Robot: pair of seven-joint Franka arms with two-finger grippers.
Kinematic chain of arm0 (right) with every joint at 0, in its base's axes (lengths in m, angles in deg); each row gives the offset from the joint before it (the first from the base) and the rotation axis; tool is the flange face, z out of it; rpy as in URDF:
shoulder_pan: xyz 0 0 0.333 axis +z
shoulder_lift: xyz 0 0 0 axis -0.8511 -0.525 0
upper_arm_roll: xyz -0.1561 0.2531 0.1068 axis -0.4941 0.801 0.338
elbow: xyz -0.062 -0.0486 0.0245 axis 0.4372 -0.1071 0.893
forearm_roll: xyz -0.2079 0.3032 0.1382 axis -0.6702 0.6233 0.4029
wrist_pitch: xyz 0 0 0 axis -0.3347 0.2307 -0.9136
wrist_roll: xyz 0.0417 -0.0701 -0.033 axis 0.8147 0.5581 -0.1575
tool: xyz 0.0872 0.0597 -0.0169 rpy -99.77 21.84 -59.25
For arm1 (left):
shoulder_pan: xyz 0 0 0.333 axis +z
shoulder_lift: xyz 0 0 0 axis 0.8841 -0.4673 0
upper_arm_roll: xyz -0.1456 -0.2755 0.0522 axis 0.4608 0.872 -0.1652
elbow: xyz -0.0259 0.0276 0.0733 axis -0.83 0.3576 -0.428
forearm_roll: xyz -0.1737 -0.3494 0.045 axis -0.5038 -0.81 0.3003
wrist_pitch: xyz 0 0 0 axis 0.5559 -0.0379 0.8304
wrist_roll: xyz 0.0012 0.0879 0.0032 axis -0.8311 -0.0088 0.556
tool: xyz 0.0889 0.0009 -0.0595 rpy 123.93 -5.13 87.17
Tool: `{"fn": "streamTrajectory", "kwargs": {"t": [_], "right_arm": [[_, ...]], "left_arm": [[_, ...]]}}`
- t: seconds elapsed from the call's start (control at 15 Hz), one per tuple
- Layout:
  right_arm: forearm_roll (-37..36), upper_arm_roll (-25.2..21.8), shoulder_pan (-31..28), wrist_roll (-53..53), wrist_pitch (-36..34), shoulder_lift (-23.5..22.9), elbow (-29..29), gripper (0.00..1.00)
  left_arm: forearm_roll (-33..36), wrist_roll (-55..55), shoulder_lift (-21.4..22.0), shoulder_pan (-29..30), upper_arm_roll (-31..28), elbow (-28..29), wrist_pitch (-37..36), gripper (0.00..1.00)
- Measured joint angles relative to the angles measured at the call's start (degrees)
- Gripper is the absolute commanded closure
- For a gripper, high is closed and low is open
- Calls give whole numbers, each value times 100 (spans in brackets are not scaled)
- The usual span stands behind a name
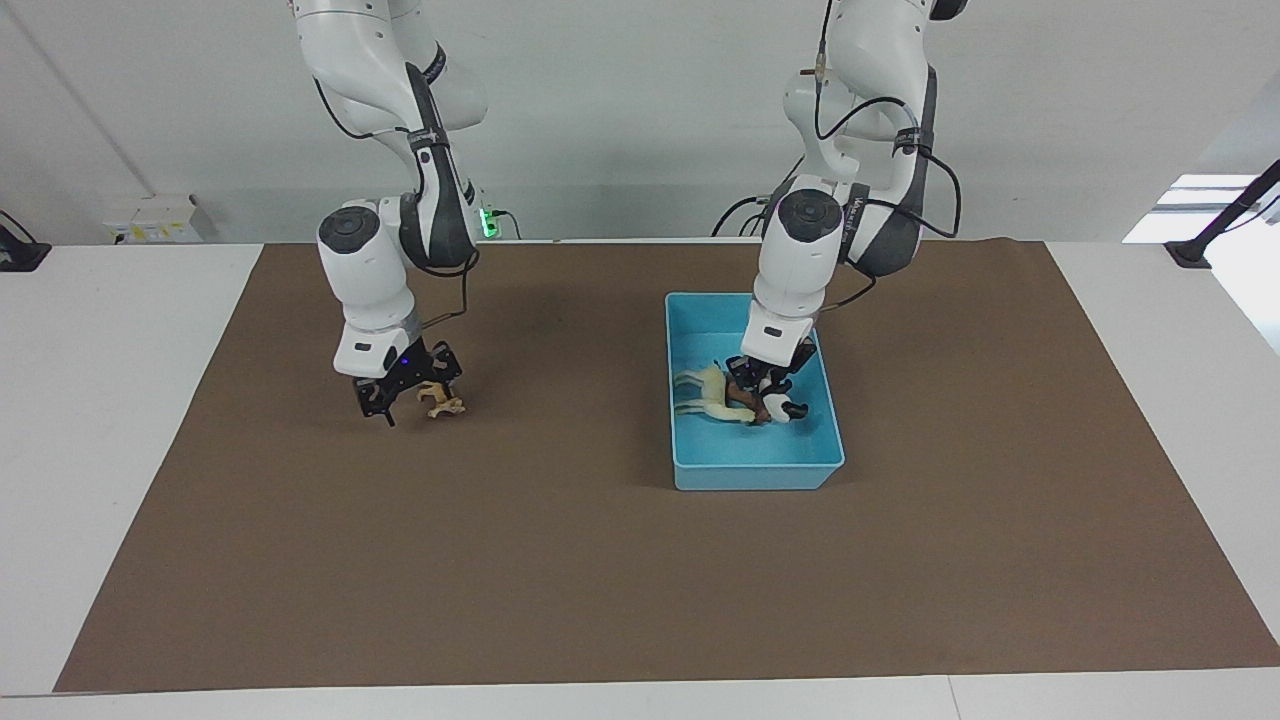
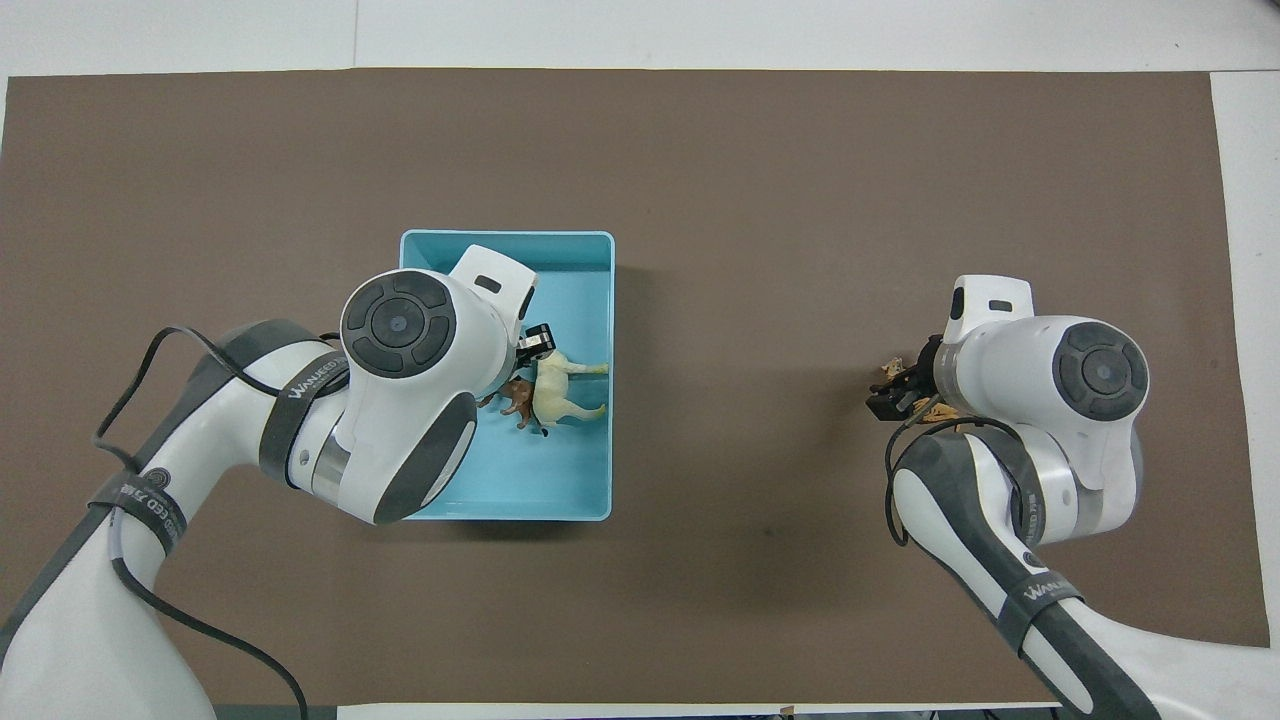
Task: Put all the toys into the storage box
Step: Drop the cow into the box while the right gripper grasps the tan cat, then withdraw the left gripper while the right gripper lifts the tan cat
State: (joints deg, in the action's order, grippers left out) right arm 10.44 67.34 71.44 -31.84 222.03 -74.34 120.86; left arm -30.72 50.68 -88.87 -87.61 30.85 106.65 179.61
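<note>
right now my right gripper (image 1: 405, 392) sits low at left of frame, fingers spread beside the tiger (image 1: 441, 399); can't tell contact. centre on its hard, slick striped body before closing. left gripper (image 1: 768, 378) is down in the glossy storage box (image 1: 700, 470) right of centre, over panda (image 1: 785, 408), brown animal (image 1: 745, 398), horse (image 1: 708, 391); grip state unclear.

Two high, opposed views of table (image 1: 640, 600)
</note>
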Motion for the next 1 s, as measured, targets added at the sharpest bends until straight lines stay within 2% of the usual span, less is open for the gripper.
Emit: {"fn": "streamTrajectory", "kwargs": {"t": [0.2, 0.27, 0.33, 0.4, 0.67, 0.8, 1.0], "right_arm": [[3, -28, -213, -618, 441, 65, 472, 0], [3, -37, -251, -686, 474, 77, 533, 30], [4, -39, -258, -692, 476, 87, 561, 77], [32, -37, -256, -690, 476, 98, 570, 100], [220, -20, -218, -521, 476, 136, 574, 100], [221, -12, -191, -475, 476, 143, 574, 100], [223, -9, 44, -172, 469, 149, 520, 100]], "left_arm": [[1, -2, 95, 119, -126, -392, -686, 0], [4, -105, 130, 321, -159, -596, -922, 0], [4, -389, 177, 612, -181, -785, -1159, 0], [3, -818, 232, 945, -202, -936, -1410, 0], [-198, -2613, 498, 2027, -238, -1270, -2360, 0], [-385, -3156, 541, 2209, -245, -1541, -2854, 0], [-399, -3350, 538, 2367, -234, -1702, -3048, 0]]}}
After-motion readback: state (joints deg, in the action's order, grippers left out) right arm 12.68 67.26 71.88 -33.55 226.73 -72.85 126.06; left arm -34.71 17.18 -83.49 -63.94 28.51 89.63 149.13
